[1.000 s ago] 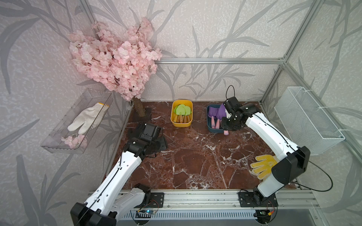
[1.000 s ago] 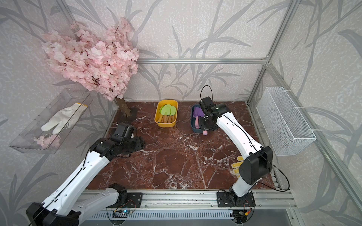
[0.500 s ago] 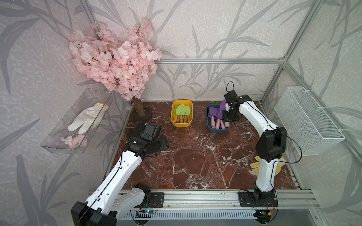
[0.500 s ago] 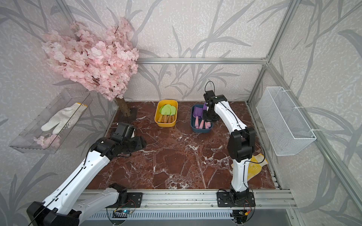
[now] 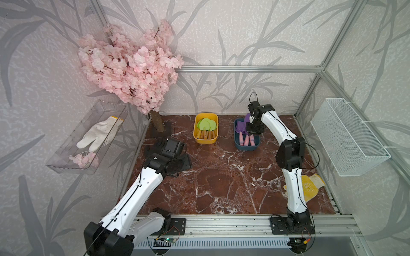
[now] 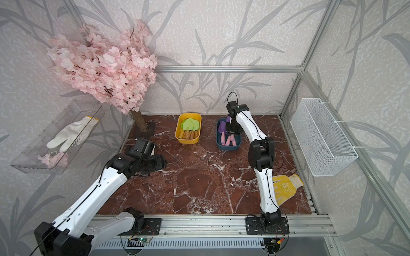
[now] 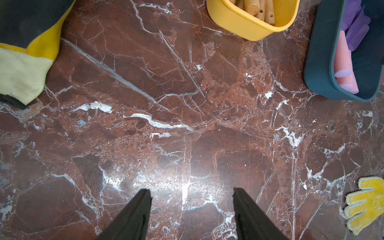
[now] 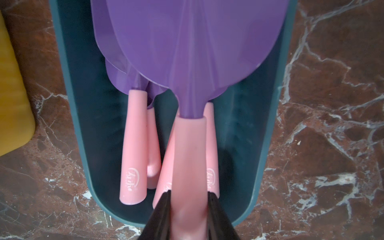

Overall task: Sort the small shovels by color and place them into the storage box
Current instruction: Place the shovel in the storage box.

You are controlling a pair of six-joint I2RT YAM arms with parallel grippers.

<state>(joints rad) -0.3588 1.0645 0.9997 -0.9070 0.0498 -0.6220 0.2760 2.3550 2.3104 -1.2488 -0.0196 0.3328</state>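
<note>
While the right jaws pinch a purple shovel (image 8: 187, 52) by its pink handle over the blue box (image 8: 249, 145) of purple shovels (image 8: 133, 145), the left jaws hang spread above the worktop (image 7: 187, 104).

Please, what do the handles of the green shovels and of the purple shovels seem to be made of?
Handles of the green shovels: probably wood, matte tan, with grain lines and small drilled holes. Handles of the purple shovels: probably smooth plastic or rubber, uniform pink with a printed logo.
</note>
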